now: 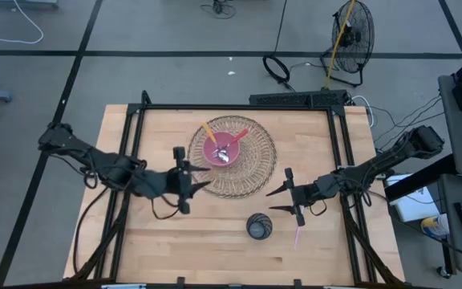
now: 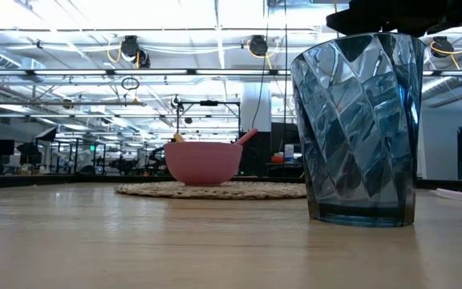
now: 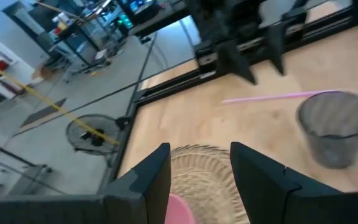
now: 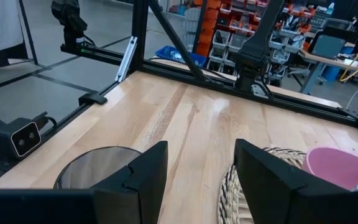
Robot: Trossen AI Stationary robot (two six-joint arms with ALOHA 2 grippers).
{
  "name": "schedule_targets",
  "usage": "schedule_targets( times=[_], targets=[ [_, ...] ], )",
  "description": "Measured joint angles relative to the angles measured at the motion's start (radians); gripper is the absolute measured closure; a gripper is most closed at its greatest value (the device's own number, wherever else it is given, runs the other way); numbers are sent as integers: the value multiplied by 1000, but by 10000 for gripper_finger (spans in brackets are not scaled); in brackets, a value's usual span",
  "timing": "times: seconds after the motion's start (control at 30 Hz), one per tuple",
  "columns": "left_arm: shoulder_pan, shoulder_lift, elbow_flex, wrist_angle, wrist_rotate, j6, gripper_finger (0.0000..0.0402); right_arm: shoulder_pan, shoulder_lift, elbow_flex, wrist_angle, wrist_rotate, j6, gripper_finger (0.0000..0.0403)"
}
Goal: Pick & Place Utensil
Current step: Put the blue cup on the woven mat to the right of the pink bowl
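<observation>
A pink bowl (image 1: 221, 149) sits on a round woven mat (image 1: 251, 172) at the table's middle. In it lie a yellow-handled utensil (image 1: 208, 130) and a red-pink-handled one (image 1: 239, 136). A thin pink utensil (image 1: 297, 235) lies flat on the wood near the front, right of a dark ribbed glass cup (image 1: 259, 226). My left gripper (image 1: 203, 177) hovers open and empty at the mat's left edge. My right gripper (image 1: 273, 201) is open and empty too, between the mat and the cup. The right wrist view shows the cup (image 4: 95, 168) and bowl (image 4: 344, 168) ahead.
A black frame (image 1: 239, 107) runs around the table's far edge and sides. In the low view the cup (image 2: 359, 128) stands close and large, with the bowl (image 2: 203, 160) behind it. A fan (image 1: 351, 32) and cables lie on the floor beyond. Bare wood spreads at the front left.
</observation>
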Motion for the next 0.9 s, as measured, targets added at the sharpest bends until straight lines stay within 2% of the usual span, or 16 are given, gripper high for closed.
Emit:
schedule_targets(
  times=[0.13, 0.3, 0.57, 0.73, 0.9],
  targets=[
    [-55, -1, -10, 12, 8, -37, 231, 0, 0, 0, 10, 0, 1, 227],
    [-108, 0, -91, 104, 54, -50, 231, 0, 0, 0, 19, -3, 26, 227],
    [-128, -46, -360, 515, 227, 6, 231, 1, 0, 0, 19, -4, 52, 227],
    [-122, -136, -570, 748, 243, 8, 231, 24, 0, 36, -33, -3, 76, 227],
    [-102, -218, -760, 1000, 243, 17, 231, 42, 1, 125, -189, 53, 80, 227]
  ],
)
